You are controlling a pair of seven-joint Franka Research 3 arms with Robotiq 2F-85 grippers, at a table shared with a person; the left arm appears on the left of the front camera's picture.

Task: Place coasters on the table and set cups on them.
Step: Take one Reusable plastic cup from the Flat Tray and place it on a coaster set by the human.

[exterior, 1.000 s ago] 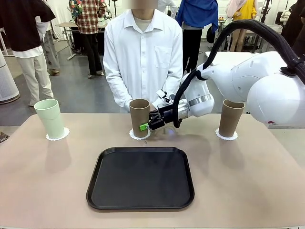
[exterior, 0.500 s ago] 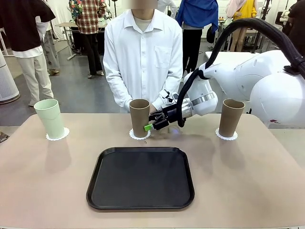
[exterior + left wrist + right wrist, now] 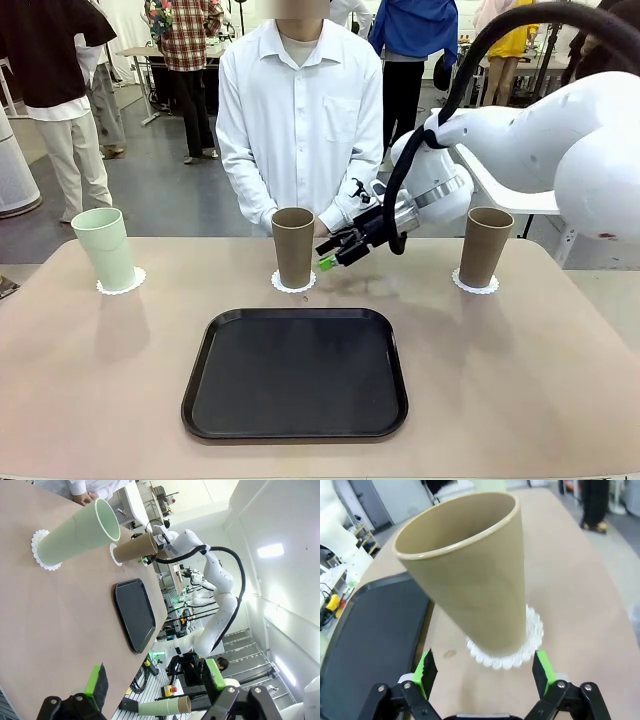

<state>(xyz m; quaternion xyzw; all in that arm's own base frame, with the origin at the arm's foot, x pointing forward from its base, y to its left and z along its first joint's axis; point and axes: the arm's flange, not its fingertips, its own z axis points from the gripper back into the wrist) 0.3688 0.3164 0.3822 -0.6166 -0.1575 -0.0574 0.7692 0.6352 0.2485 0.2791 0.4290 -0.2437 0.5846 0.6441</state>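
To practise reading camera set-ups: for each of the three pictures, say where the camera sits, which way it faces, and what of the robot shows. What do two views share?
Front view: fixed on the robot's side, facing the person across the table; right gripper open beside the middle tan cup.
Left wrist view: rolled sideways above the table, past the left gripper towards the mint cup.
Right wrist view: between its own green pads, facing that cup.
Shared: middle tan cup, black tray.

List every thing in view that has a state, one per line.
Mint green cup: upright on its coaster.
Middle tan cup: upright on its coaster, released.
Right tan cup: upright on its coaster.
Tray: bare.
Right gripper: open.
Left gripper: open.
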